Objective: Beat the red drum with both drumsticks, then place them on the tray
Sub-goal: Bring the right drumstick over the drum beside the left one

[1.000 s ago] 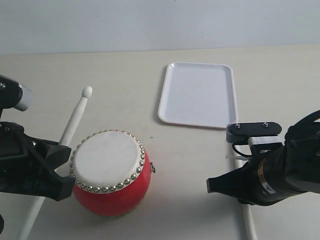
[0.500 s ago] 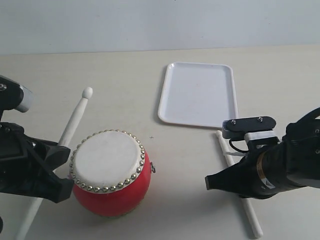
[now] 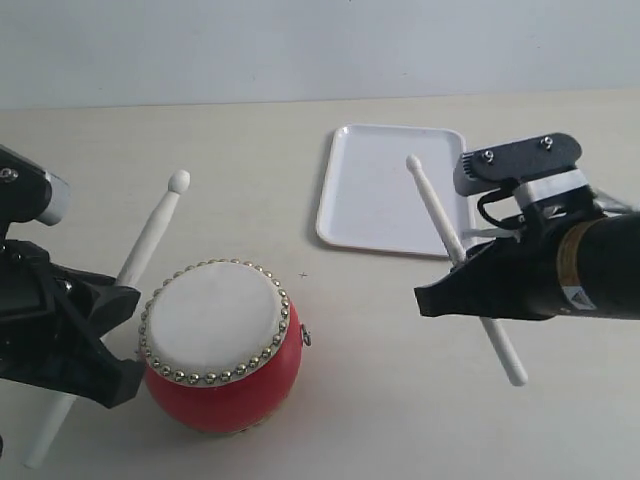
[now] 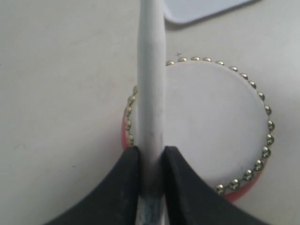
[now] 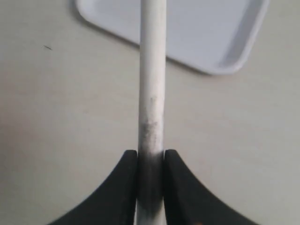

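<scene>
The red drum (image 3: 222,345) is seen standing upright on the table (image 3: 250,150), toward its near edge and left of the middle, with the off-white skin facing up and nothing resting on it. The tray (image 3: 370,200) is set toward the far edge, right of the middle, well apart from the drum, and nothing lies in it.

One of the drumsticks, the left stick (image 4: 151,93), is pinched between the jaws of the left gripper (image 4: 151,159), which are pressed against its shaft on both sides. This stick is slanted just beside the drum's left side, its knobbed tip pointed toward the far edge; in the left wrist view its shaft is seen crossing the studded rim. Whether its lower end touches the table cannot be told.

The right stick (image 5: 153,70) is clamped in the same way by the right gripper (image 5: 151,161), at the darkened part of the shaft. It is held clear of the table and tilted, with its tip seen against the tray's middle part, well apart from the drum.

The step in hand is judged to be the approach to the beating: both sticks are gripped, but neither tip is over the skin. For the next move, the right stick would need to be carried across toward the drum and the left one swung inward, so that both tips can be brought down on the skin without the shafts being crossed.
</scene>
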